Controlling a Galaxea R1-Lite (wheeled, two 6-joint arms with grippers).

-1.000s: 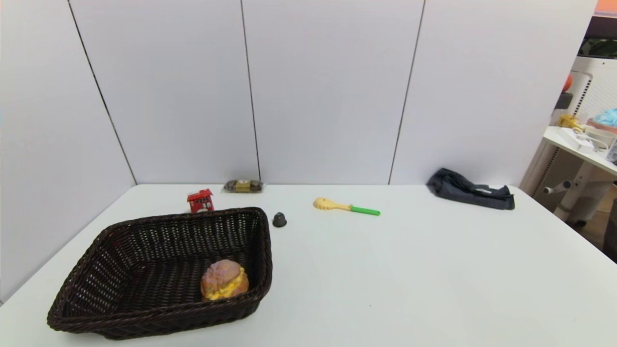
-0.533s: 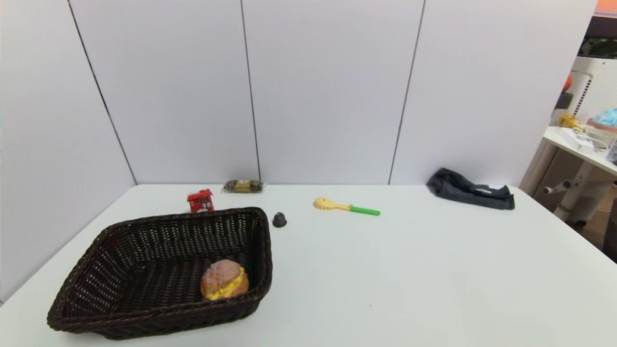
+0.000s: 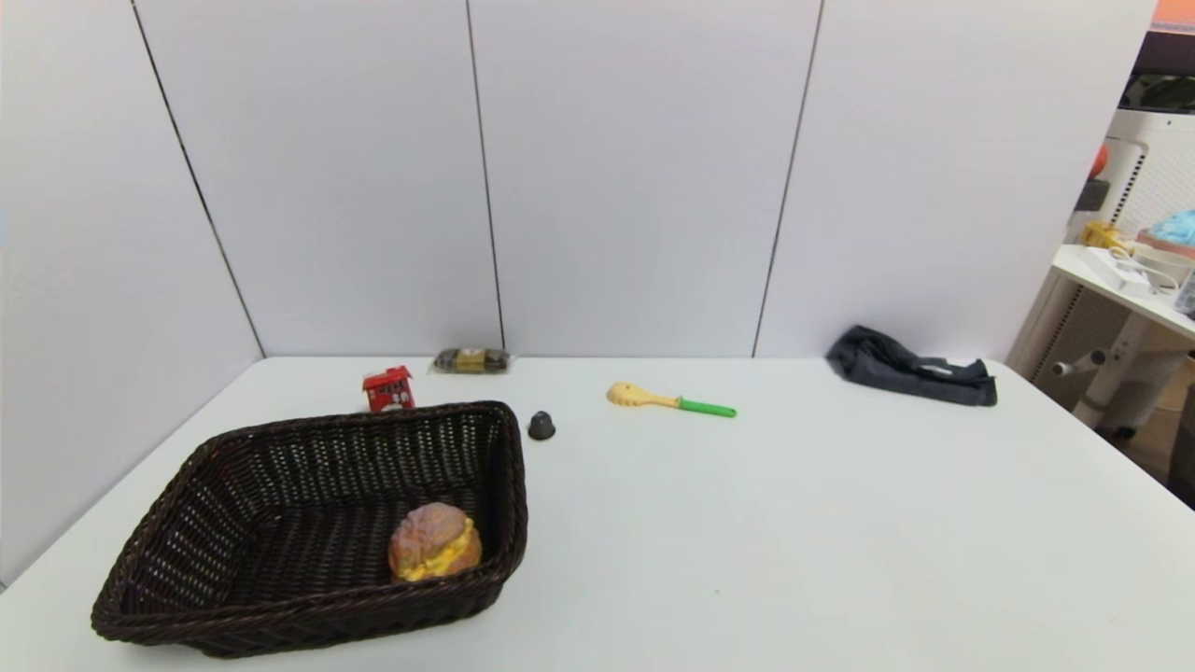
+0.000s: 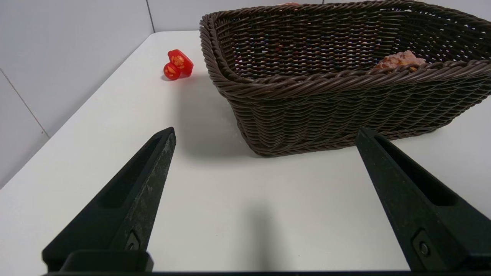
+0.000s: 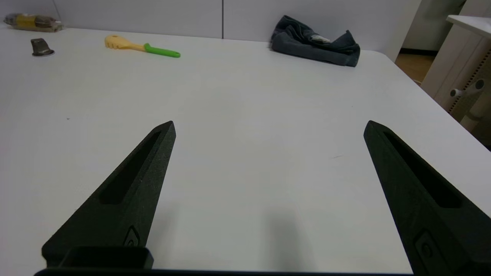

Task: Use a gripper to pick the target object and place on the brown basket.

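Note:
The golden-brown bun with yellow filling point(image 3: 434, 542) lies inside the brown wicker basket point(image 3: 233, 448), in its near right corner. In the left wrist view only the bun's top point(image 4: 399, 59) shows over the basket's rim point(image 4: 345, 76). My left gripper point(image 4: 264, 132) is open and empty, low over the table just short of the basket's near side. My right gripper point(image 5: 268, 124) is open and empty over bare table at the near right. Neither gripper shows in the head view.
A yellow spatula with green handle point(image 3: 669, 400), a small dark cap point(image 3: 541, 426), a red toy house point(image 3: 388, 388) and a wrapped snack point(image 3: 471, 359) lie behind the basket. A dark cloth point(image 3: 910, 377) lies at the far right. A red toy point(image 4: 178, 64) lies beside the basket.

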